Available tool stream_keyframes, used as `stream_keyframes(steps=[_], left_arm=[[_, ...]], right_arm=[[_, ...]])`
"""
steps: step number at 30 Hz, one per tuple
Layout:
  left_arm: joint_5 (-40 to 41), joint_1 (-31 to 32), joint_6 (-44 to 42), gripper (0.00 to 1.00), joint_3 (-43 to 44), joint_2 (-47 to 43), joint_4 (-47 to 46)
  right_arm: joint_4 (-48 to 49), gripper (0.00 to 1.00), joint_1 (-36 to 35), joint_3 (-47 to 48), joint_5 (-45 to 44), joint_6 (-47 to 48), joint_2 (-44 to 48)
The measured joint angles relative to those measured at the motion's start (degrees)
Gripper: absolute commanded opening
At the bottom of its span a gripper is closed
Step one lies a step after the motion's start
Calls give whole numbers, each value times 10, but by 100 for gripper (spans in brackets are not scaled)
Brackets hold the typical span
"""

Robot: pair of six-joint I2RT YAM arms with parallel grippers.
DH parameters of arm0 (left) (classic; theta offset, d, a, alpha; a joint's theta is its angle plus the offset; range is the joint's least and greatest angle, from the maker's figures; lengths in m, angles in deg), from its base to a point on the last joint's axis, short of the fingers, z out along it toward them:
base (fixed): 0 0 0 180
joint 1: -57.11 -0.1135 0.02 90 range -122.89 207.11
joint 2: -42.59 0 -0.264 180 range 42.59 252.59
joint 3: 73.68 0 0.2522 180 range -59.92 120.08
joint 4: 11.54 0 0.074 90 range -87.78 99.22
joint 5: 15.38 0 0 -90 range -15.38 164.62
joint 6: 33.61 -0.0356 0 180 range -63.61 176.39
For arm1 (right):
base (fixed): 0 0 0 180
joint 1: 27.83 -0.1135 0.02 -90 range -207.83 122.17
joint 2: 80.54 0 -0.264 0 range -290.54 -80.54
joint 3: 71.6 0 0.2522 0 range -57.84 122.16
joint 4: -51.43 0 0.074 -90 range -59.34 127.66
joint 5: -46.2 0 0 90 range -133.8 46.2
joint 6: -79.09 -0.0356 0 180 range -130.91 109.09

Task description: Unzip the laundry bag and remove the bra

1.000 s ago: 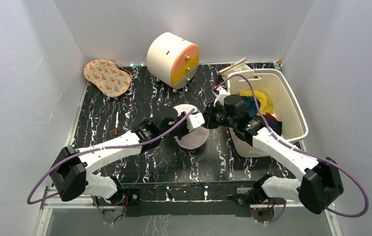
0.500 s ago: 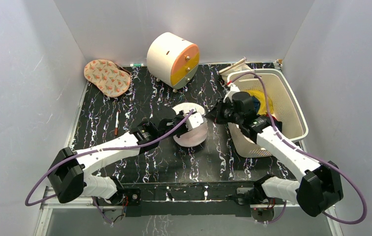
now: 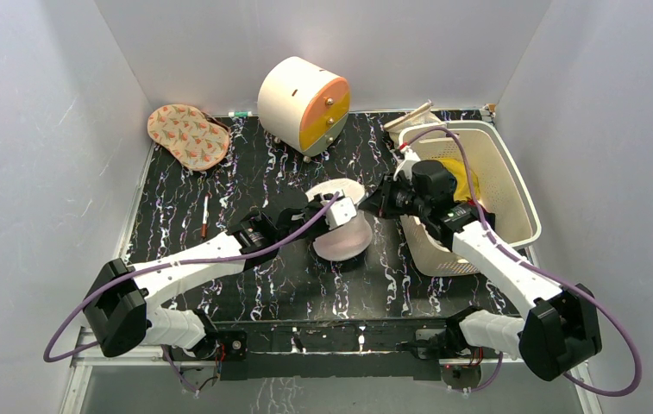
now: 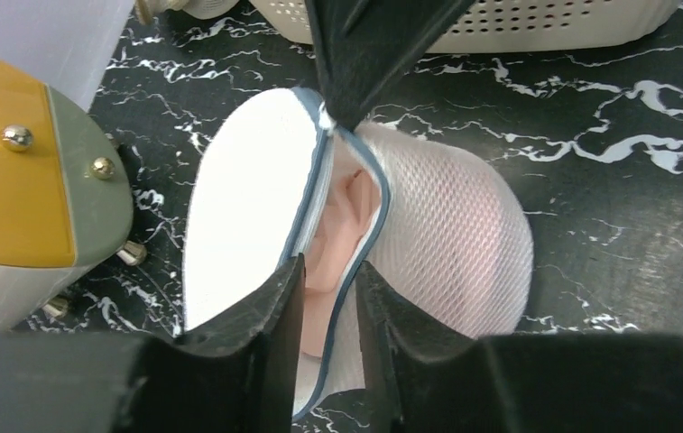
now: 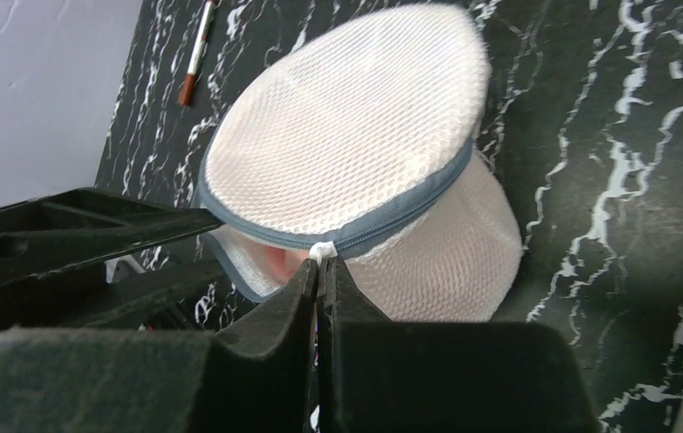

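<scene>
The right hand pinches the zipper pull of the laundry bag; left hand narrowly parted, bra just beyond its fingertips

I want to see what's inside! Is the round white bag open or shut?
Partly open: the laundry bag's grey zipper edges gape apart, and the pink bra shows inside the gap.

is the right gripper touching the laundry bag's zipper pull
Touching. The right wrist view shows the right gripper shut on the white zipper pull at the rim of the laundry bag, with no gap around it.
</scene>
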Motion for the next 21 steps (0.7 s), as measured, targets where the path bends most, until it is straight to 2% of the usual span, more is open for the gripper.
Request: stream_keyframes(steps=[2, 6, 12, 17, 21], left_arm=[[-12, 0, 4, 37, 0, 0, 2], [-39, 0, 11, 41, 0, 0, 13], [-86, 0, 26, 35, 10, 0, 29], [-89, 0, 34, 31, 14, 3, 30], [-89, 1, 42, 23, 28, 20, 33]], right_arm=[[3, 0, -14, 0, 2, -1, 0], [16, 0, -41, 0, 1, -7, 0], [27, 0, -63, 0, 1, -13, -1], [27, 0, -76, 0, -5, -22, 0], [28, 0, -86, -3, -17, -26, 8]])
